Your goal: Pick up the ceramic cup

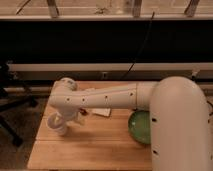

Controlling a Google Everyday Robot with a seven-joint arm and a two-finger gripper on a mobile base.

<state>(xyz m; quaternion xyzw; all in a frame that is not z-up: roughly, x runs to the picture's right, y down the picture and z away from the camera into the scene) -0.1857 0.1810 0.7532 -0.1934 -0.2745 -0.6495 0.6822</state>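
Note:
The ceramic cup (pixel 58 129) is a small whitish cup standing near the left edge of the wooden table (pixel 95 147). My white arm reaches in from the right across the table, and its wrist bends down at the left. The gripper (pixel 62 121) is right at the cup's rim, coming from above and slightly behind, and it covers part of the cup. I cannot tell whether it is touching the cup.
A wide green bowl (pixel 139 128) sits on the right part of the table, partly behind my arm's large white body. A flat white item (pixel 103 111) lies under the arm near the table's back. A dark office chair (pixel 9 102) stands left of the table.

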